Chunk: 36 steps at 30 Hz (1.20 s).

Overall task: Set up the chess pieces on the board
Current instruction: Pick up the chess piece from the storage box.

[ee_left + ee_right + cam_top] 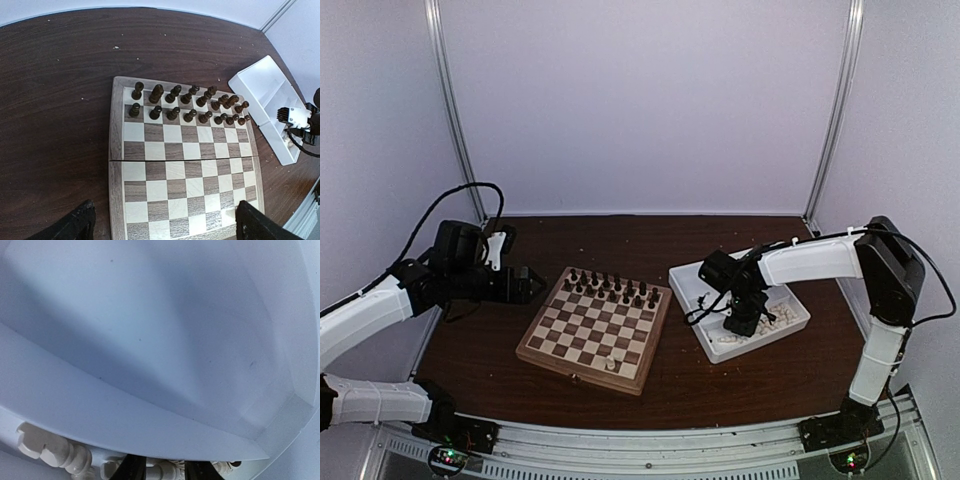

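The board lies at the table's centre, with dark pieces in its two far rows. One cream chess piece stands near its front edge. Left of the board hovers my left gripper, open and empty; its wrist view looks down on the board between the spread fingers. My right gripper reaches down into the white tray among loose cream chess pieces. In the right wrist view a cream piece lies between the two dark fingers; a grip cannot be made out.
The tray's white wall fills most of the right wrist view, and more cream pieces lie at its foot. Bare dark wooden table surrounds the board. Metal frame posts and pale walls enclose the cell.
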Each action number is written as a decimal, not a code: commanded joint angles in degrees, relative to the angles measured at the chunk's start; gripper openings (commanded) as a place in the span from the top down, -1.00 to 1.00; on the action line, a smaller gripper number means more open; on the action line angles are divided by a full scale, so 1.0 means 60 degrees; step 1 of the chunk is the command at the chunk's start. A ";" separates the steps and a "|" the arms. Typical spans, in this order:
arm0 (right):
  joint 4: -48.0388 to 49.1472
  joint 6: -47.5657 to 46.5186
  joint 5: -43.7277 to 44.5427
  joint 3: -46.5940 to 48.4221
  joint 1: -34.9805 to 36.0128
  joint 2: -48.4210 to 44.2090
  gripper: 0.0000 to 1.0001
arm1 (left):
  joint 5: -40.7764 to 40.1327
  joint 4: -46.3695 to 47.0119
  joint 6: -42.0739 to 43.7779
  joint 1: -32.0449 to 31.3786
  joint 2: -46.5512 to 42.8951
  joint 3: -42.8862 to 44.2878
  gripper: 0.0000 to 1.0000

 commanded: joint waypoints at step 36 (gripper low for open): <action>0.0569 0.0588 -0.1524 -0.0058 0.0094 -0.1756 0.78 | 0.0004 0.0112 -0.0009 -0.0043 -0.0020 0.0388 -0.95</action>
